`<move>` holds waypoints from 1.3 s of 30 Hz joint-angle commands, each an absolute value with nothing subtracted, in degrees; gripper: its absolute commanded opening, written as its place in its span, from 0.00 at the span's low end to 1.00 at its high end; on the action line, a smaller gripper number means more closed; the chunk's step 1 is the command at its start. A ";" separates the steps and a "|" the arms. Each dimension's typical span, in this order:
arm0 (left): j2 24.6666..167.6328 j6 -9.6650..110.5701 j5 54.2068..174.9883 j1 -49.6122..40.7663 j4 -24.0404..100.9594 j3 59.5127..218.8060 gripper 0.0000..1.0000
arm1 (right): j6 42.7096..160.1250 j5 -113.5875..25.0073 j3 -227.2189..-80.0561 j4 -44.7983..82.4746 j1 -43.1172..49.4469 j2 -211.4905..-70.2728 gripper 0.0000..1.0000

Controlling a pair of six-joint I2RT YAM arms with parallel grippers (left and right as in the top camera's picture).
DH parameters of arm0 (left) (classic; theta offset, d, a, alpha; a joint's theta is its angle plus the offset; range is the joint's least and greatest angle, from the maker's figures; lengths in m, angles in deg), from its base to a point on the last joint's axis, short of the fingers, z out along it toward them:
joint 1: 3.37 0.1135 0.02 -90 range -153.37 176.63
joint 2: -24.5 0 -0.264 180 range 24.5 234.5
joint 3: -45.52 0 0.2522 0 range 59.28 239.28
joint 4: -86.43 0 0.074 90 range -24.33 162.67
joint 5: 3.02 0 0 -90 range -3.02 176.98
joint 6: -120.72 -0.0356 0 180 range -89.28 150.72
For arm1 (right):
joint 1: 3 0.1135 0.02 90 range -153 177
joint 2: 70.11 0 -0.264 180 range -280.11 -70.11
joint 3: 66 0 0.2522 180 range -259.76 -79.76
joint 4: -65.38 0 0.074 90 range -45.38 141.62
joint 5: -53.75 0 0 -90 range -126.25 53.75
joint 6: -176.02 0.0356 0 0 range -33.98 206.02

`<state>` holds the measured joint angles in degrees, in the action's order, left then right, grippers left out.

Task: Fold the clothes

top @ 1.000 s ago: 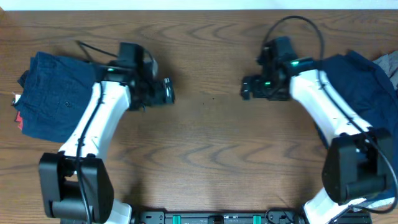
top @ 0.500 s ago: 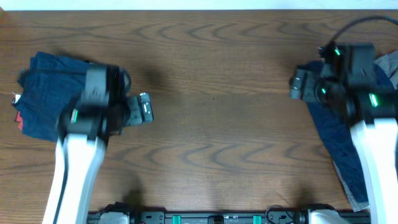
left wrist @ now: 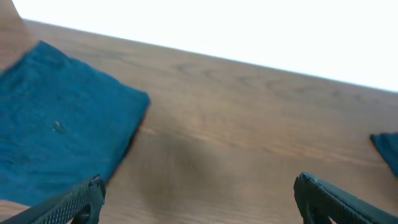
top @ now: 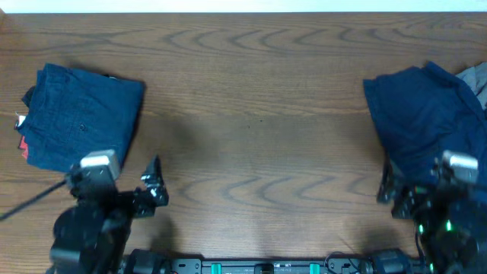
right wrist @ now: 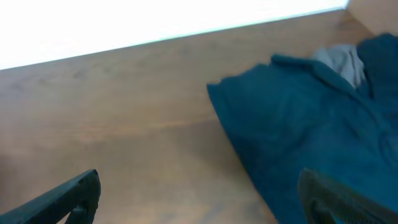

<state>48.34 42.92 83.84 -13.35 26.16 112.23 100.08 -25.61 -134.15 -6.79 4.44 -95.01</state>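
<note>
A navy blue garment [top: 80, 114] lies folded into a flat rectangle at the table's left; it also shows in the left wrist view [left wrist: 56, 130]. A second navy garment [top: 426, 122] lies loose and rumpled at the right, also in the right wrist view [right wrist: 311, 124]. My left gripper [top: 154, 186] is open and empty near the front edge, just right of the folded garment; its fingers are wide apart in the left wrist view [left wrist: 199, 199]. My right gripper [top: 388, 194] is open and empty by the loose garment's front left edge, one finger over the cloth in the right wrist view [right wrist: 199, 199].
A grey cloth [top: 475, 76] pokes out at the far right behind the loose garment, also in the right wrist view [right wrist: 339, 62]. A red and white tag [top: 23, 144] sticks out at the folded garment's left edge. Bare wooden tabletop [top: 259, 137] lies between the garments.
Both arms have pulled back from the middle of the table to the front edge, left arm to the left, right arm to the right. Both garments have stayed put.
</note>
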 commanded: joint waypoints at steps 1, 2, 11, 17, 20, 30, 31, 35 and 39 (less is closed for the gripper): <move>46.09 43.25 82.86 -13.59 25.99 112.01 0.98 | 100.76 -24.24 -133.47 -11.31 4.90 -91.78 0.99; 45.89 43.25 82.86 -13.59 25.97 112.01 0.98 | 100.76 -24.26 -133.47 -13.19 4.90 -91.30 0.99; 45.98 43.25 82.86 -13.59 24.72 111.99 0.98 | 101.20 -24.26 -133.39 -20.10 4.90 -90.86 0.99; 45.98 43.25 82.86 -13.59 24.72 111.99 0.98 | 101.20 -24.26 -133.39 -20.10 4.90 -90.86 0.99; 45.98 43.25 82.86 -13.59 24.72 111.99 0.98 | 101.20 -24.26 -133.39 -20.10 4.90 -90.84 0.99; 45.98 43.25 82.84 -13.59 24.70 112.01 0.98 | 101.18 -24.45 -124.03 -12.82 3.22 -80.11 0.99; 45.98 43.25 82.86 -13.59 24.72 112.01 0.98 | 101.18 -24.48 -121.85 -11.09 2.85 -77.90 0.99; 45.98 43.25 82.86 -13.59 24.70 111.99 0.98 | 101.18 -25.55 -111.95 -3.71 0.99 -70.60 0.99; 45.98 43.25 82.84 -13.59 24.70 111.99 0.98 | 97.66 -26.40 -103.84 9.73 0.38 -70.93 0.99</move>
